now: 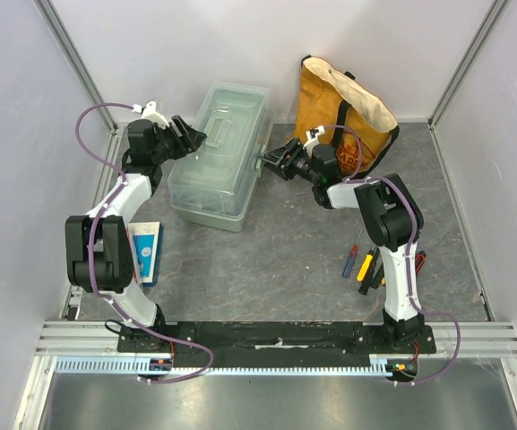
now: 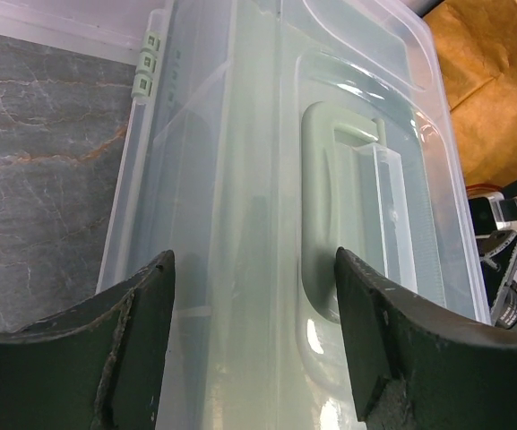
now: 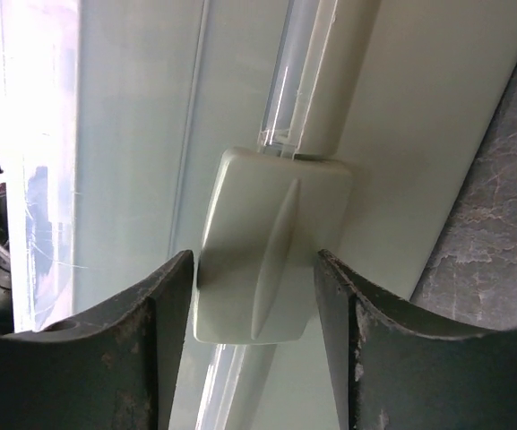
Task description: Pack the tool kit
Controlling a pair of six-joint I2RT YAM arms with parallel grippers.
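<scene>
Sage-green toolbox [image 1: 219, 154] sits shut at the back of the table [image 1: 285, 260]. The right gripper [image 3: 254, 260] straddles its side latch [image 3: 276, 233] — jaws apart, probably to unclip it — while the left gripper [image 2: 254, 258] hovers spread over the clear lid [image 2: 240, 134].

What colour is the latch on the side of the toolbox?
Pale sage green; the rounded plastic latch shows best in the right wrist view.

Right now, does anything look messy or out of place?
Yes. The tools lie in a loose heap on the table, well away from the toolbox they belong in, which sits with its lid down. Nothing looks spilled or broken.
</scene>
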